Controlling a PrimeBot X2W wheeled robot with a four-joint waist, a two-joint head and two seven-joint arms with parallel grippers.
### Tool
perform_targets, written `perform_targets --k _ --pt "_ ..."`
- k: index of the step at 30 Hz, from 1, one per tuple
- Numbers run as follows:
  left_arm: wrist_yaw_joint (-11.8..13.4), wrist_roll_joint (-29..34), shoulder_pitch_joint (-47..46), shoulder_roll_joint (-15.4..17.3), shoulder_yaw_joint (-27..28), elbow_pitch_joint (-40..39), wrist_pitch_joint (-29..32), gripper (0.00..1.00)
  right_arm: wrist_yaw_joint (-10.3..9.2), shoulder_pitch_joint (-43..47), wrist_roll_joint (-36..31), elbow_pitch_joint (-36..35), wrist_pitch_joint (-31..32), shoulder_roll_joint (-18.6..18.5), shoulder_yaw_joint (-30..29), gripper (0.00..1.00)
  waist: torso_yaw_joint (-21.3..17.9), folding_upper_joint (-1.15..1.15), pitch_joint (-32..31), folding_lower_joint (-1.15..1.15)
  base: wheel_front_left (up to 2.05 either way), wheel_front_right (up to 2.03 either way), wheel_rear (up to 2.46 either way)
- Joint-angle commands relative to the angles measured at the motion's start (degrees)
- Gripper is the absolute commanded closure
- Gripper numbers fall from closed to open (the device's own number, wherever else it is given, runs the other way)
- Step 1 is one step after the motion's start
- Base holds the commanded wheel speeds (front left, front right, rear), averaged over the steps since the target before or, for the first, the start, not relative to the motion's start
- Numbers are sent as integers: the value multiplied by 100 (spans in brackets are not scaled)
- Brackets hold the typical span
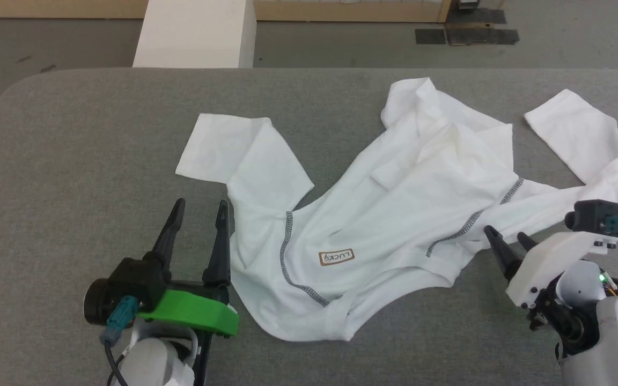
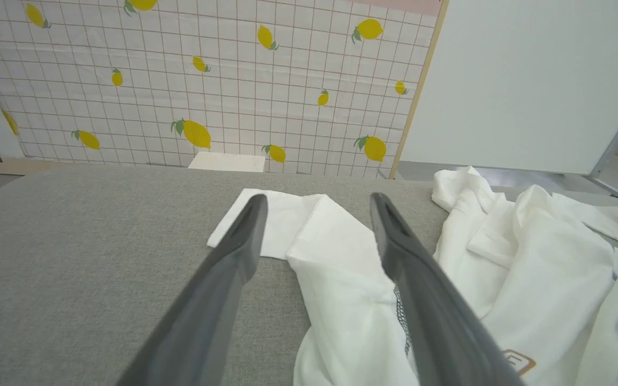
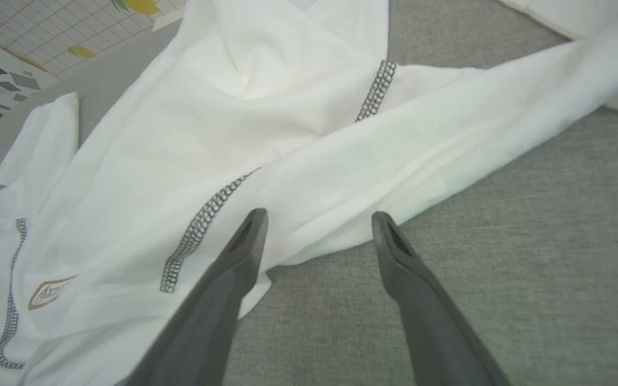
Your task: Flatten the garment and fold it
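The crumpled white long-sleeved thin shirt (image 1: 395,214) lies centre-right on the grey fabric table (image 1: 73,161), left gripper (image 1: 201,203) and right gripper (image 1: 505,233) both wide open and empty at its near edges, best pinching one layer and pulling outward

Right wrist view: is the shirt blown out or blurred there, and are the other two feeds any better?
Right wrist view: the shirt is bright, but folds and the dark stitching read sharply; the near jaws look soft. Left wrist view: the gridded wall bows from the wide lens, whites nearly clipped at right. Head view: even light, faint shadows, patch legible.
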Motion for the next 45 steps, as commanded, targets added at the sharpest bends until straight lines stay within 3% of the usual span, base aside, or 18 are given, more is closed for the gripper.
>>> perform_targets --k 1,2,4,5,6,10,14,20,25,26,29,32,33,37,42,45 --pt "-31 54 -106 -21 8 -4 -22 0 -8 -130 61 103 109 8 -24 0 82 0 74 0 0 0 0" --pt "-33 57 -116 -25 8 -6 -22 0 -8 -204 130 192 192 8 -40 6 99 0 86 0 0 0 0" --pt "-24 54 -127 -34 15 -5 -22 0 -8 -315 162 299 253 8 -51 71 121 0 94 0 0 0 0" --pt "-20 49 -131 -38 21 -5 -22 0 -8 -350 145 330 252 8 -58 98 126 0 95 0 0 0 0" --pt "-14 41 -134 -43 28 -5 -22 0 -8 -383 122 364 249 8 -57 100 128 0 92 0 0 0 0" --pt "14 5 -99 -56 68 2 -22 0 -8 -330 -99 248 35 9 -105 100 93 0 8 0 0 0 0" --pt "75 -55 -18 -65 177 -19 -22 0 -8 186 -300 -394 -92 9 -283 100 9 0 -144 0 0 0 0" --pt "124 -105 183 -72 338 -44 -22 0 -8 1698 -416 -1593 429 9 -862 100 -189 0 -363 0 0 0 0" --pt "125 -134 322 -74 414 -75 -22 0 -8 2403 -260 -1748 665 9 -1242 100 -392 0 -423 0 0 0 0" --pt "114 -136 338 -75 414 -62 -22 0 -8 2450 -229 -1715 622 9 -1250 2 -419 0 -434 0 0 0 0" --pt "63 -174 373 -75 367 32 -22 0 -8 2448 -209 -1550 328 9 -1234 0 -459 0 -468 0 0 0 0" --pt "25 -220 432 -76 249 228 0 0 -8 2305 -296 -1550 -416 9 -1225 0 -470 0 -504 0 0 0 0" --pt "-10 -279 471 -76 118 346 205 0 -8 2231 -469 -1624 -967 9 -1179 0 -465 0 -521 0 0 0 0" --pt "49 -473 638 -77 -127 519 1124 0 -8 2208 -885 -1817 -1823 9 -1031 0 -460 0 -553 0 0 0 0" --pt "289 -796 887 -78 -408 471 2356 0 -8 2278 -997 -1852 -2247 9 -853 0 -497 0 -595 0 0 0 0" --pt "516 -967 928 -78 -536 383 2748 0 -8 2296 -951 -1838 -2326 9 -765 0 -529 0 -598 0 0 0 0"
